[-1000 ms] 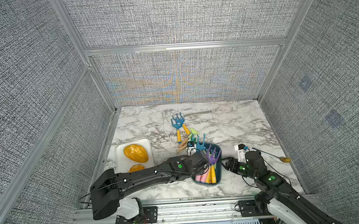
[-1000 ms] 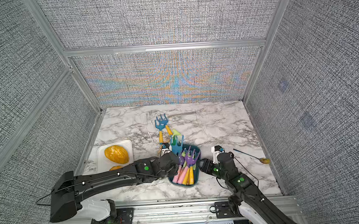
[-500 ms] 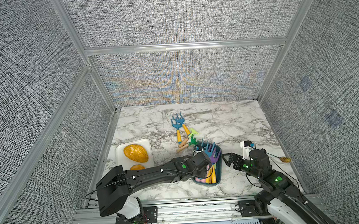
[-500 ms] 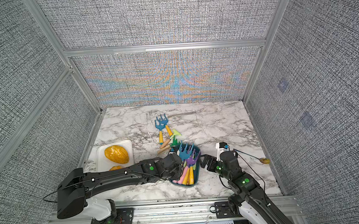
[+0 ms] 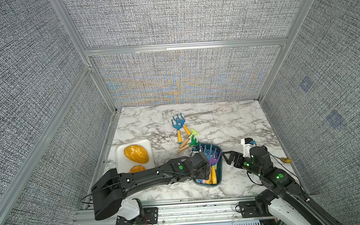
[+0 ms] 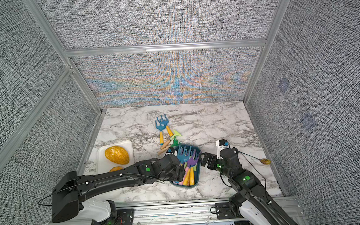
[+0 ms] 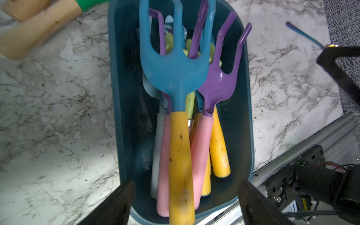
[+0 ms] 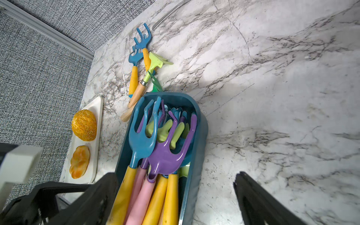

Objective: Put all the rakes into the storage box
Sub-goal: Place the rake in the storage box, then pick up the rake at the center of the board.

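Note:
The storage box is a dark teal tub near the table's front, filled with several toy rakes. On top lies a blue rake with a yellow handle, beside a purple rake. My left gripper hangs open over the box's near end; the yellow handle runs between its fingers, clear of both. My right gripper is open at the box's right side, one finger over the handles and one over the marble.
More toy rakes and wooden-handled tools lie on the marble just behind the box. A white tray with two orange pastries sits at the left. A metal rod lies far back, and a thin stick with a yellow end at the right.
The left gripper lowered the blue rake into the box and its jaws opened off the handle. The right gripper opened wider and drew back slightly from the box.

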Robot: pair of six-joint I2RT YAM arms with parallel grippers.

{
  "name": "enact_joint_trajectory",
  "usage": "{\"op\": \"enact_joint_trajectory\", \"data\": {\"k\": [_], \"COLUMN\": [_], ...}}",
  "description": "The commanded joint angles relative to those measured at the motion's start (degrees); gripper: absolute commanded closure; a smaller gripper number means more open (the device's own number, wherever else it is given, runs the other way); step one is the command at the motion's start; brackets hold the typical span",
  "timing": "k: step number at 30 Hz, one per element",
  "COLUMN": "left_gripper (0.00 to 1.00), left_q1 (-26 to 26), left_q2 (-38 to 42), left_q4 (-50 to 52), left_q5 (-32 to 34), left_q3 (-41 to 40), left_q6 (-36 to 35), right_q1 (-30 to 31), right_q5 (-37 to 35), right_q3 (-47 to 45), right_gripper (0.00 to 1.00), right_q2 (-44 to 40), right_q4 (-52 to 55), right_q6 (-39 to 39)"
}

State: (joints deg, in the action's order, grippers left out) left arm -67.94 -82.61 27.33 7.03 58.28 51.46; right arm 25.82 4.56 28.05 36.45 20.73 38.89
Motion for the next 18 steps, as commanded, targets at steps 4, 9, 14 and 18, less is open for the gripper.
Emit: {"op": "enact_joint_trajectory", "data": {"k": [4, 9, 14, 18], "left_gripper": [0.01, 0.01, 0.01, 0.01], "left_q1": [7.2, 16.0, 23.0, 27.9], "left_q2": [3.1, 3.9, -1.4, -7.7], "left_q4": [9.0, 11.3, 11.8, 12.4], "left_q5": [3.2, 2.7, -0.1, -2.0], "left_q3": [2.8, 4.0, 7.9, 12.6], "left_q6": [-5.7, -11.3, -17.1, -20.2], "right_q1": [-0.2, -1.3, -2.5, -3.0], "right_q5": [-0.2, -0.3, 1.4, 3.3], "right_q3": [6.1, 12.8, 20.6, 28.0], "right_gripper": [0.01, 0.01, 0.01, 0.01], "right_q2": [7.0, 16.6, 28.0, 38.2], "right_q4": [-3.2, -4.5, -6.3, -5.7], "right_q6": [-6.5, -11.7, -15.1, -18.2]}}
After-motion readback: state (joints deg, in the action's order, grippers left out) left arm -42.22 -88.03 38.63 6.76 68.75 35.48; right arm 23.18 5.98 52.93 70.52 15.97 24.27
